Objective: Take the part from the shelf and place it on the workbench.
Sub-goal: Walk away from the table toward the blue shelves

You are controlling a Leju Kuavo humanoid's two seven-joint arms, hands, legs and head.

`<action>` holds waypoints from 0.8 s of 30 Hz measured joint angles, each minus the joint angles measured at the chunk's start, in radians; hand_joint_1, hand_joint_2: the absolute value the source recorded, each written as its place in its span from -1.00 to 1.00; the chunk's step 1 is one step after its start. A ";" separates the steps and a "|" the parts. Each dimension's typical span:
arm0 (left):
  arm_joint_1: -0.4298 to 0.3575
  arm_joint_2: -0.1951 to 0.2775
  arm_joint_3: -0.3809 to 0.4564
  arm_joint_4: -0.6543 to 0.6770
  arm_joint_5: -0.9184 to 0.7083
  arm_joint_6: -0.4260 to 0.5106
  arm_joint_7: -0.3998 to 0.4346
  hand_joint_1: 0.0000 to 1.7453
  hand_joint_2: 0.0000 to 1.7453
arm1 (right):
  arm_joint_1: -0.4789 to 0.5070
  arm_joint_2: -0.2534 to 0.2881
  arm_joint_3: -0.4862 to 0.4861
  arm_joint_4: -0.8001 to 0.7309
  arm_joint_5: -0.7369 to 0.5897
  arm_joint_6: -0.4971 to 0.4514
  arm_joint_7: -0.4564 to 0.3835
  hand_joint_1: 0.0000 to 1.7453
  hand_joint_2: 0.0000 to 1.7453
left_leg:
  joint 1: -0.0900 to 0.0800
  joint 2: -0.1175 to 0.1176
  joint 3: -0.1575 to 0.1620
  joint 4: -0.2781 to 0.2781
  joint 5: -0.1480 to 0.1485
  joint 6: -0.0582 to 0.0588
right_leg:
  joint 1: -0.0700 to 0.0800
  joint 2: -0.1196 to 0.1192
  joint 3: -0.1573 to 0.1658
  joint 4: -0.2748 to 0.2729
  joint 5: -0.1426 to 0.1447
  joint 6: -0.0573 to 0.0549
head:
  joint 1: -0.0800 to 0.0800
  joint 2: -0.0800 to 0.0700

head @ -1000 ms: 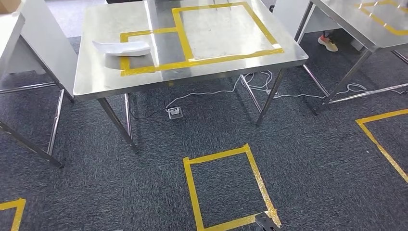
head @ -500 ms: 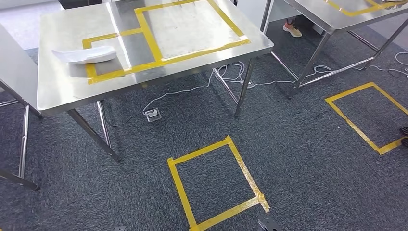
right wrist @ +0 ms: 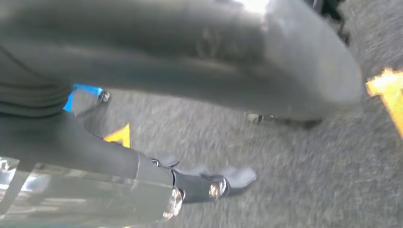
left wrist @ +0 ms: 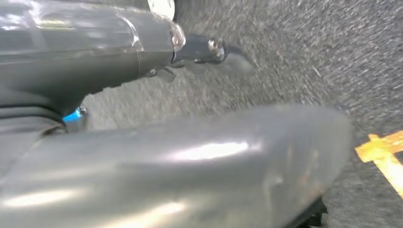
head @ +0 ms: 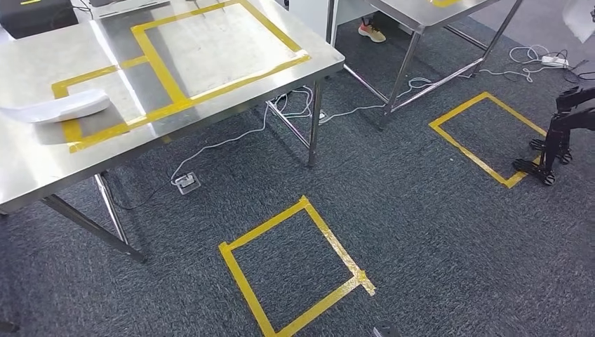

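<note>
Both hands hang over carpet, open and empty; the cable [head: 231,138] at eleven o'clock could snag its feet.

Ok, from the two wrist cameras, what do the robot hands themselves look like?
Both look alike. The left robot hand shows a thick, glossy grey thumb and a clear-shelled grey finger ending in a dark tip with a silver screw. The right robot hand has the same: smooth grey thumb, translucent finger casing, and dark screw-fastened tip. Both views are blurred.
</note>
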 joint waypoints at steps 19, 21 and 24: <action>-0.006 0.057 0.001 -0.122 -0.105 0.034 0.013 -1.00 -1.00 | 0.015 0.051 0.004 0.079 -0.109 0.041 -0.057 -1.00 -1.00 | -0.007 0.123 0.031 0.036 -0.076 -0.015 | 0.010 -0.126 0.002 -0.026 0.021 -0.030 | 0.028 0.000; -0.006 0.064 0.000 -0.127 -0.115 0.035 0.025 -1.00 -1.00 | 0.009 0.059 0.004 0.086 -0.119 0.044 -0.061 -1.00 -1.00 | -0.006 0.077 -0.037 0.164 -0.135 -0.016 | 0.010 -0.105 0.006 -0.031 0.023 -0.037 | 0.019 0.000; -0.008 0.071 0.000 -0.130 -0.135 0.030 0.049 -1.00 -1.00 | 0.006 0.067 0.005 0.100 -0.133 0.059 -0.064 -1.00 -1.00 | -0.006 0.080 -0.100 0.240 -0.122 -0.017 | 0.012 -0.068 0.008 -0.027 0.019 -0.038 | 0.012 0.000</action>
